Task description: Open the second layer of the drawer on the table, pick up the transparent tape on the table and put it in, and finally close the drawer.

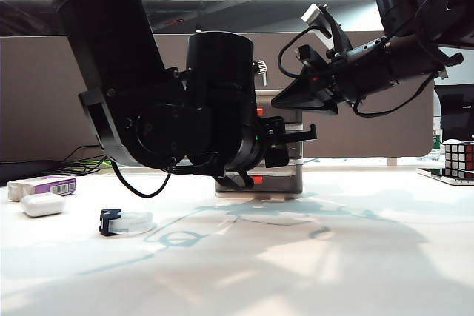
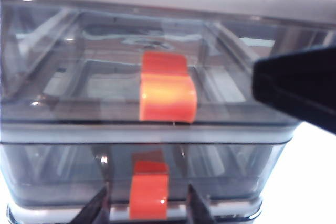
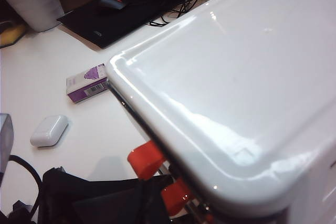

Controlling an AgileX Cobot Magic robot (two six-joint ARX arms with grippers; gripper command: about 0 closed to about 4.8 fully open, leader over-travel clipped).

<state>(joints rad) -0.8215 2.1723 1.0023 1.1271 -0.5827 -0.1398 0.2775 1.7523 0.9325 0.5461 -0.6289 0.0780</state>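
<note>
Drawer unit [image 1: 278, 172] stands mid-table behind the left arm, its middle tier's red-orange handle [image 2: 149, 190] between the left gripper's [image 2: 148, 208] fingers

Both fingertips flank that handle with gaps either side, so the jaws stand apart, clamped on nothing. Right gripper [image 1: 296, 98] hovers above the unit's white top [image 3: 236, 77]; its jaws are shut on nothing. Transparent tape [image 1: 124, 221] lies on the white table [image 1: 311, 271] at near left, with a white earbud case [image 1: 42, 204] and purple-and-white box [image 1: 44, 185] further left
</note>
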